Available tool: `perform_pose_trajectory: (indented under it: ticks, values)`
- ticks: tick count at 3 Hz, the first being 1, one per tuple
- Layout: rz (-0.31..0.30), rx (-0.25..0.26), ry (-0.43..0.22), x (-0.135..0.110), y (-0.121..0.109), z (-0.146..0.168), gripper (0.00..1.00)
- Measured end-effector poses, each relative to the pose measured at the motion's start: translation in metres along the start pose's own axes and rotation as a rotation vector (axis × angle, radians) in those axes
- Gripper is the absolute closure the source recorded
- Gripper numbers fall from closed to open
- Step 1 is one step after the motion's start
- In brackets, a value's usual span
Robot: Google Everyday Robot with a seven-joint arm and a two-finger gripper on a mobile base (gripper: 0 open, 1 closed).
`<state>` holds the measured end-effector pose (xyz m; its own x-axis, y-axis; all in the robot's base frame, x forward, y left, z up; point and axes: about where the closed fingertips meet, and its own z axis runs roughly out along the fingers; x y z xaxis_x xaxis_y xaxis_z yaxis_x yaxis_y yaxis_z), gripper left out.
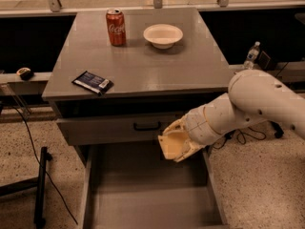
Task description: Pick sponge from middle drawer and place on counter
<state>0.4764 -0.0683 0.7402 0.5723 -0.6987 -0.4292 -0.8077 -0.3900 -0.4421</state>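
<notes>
My gripper (177, 143) is shut on the pale yellow sponge (172, 146) and holds it in the air, above the right rear part of the open middle drawer (143, 204) and just in front of the drawer front with the black handle (147, 126). The white arm (252, 101) reaches in from the right. The drawer's grey floor shows bare below. The grey counter (157, 63) lies above and behind the gripper.
On the counter stand a red cola can (116, 27), a white bowl (163, 35) and a dark snack packet (92, 82) near the front left edge. A water bottle (251, 55) stands on the ledge at right. Cables and a black stand are on the floor at left.
</notes>
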Motion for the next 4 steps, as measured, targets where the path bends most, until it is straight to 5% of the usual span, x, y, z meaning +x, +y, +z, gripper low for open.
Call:
perform_pose_trajectory:
  ticks: [1, 3, 4]
  values:
    - [0.044, 0.02, 0.026, 0.007, -0.001, -0.003, 1.0]
    - [0.21, 0.145, 0.175, 0.035, -0.055, -0.108, 1.0]
    - [0.215, 0.141, 0.177, 0.035, -0.061, -0.108, 1.0]
